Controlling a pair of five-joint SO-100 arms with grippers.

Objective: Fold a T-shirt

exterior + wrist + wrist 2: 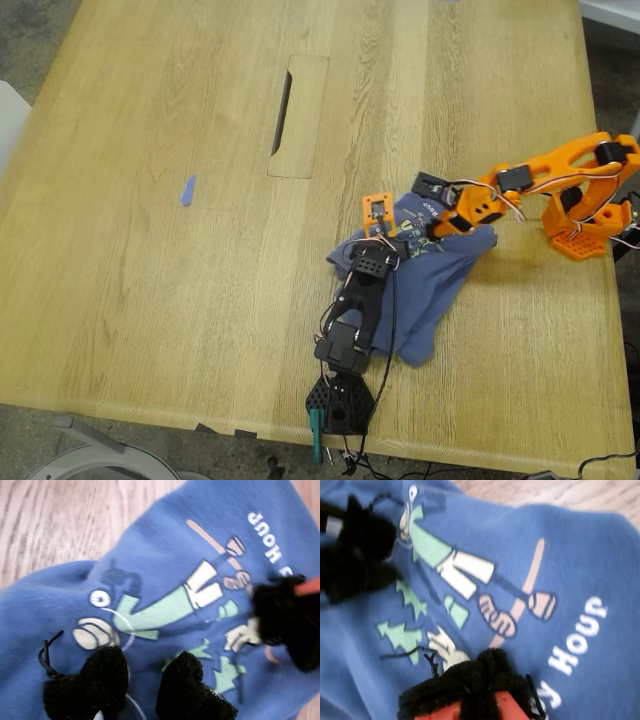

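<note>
Bench [150, 250]: bare wood spreads well away from both grippers. It is smooth, so a one-sided pull can slide the whole cloth instead of creasing it.
T-shirt [440, 285]: it lies bunched and crumpled directly under both grippers, not spread flat. A fold started from this heap probably traps wrinkles or doubles hidden layers.
My first gripper [145, 677]: the black padded fingers [100, 680] stand apart, open, low over the chest print with cloth showing in the gap. Closing here likely pinches a mid-panel ridge rather than an edge, and lifting would tent the shirt.
My second gripper [475, 677]: it sits on the shirt just across the print from my first gripper. I cannot tell whether it is open or closed, as only one dark pad mass shows.
Spacing: the two grippers are near each other, so a converging move could knock them together or tug the same patch in opposite directions.
Print [165, 605]: it lies between the grippers, skewed but smooth.
Black wire [47, 655]: it curls beside my first gripper's pad and could snag the cloth on release.
</note>
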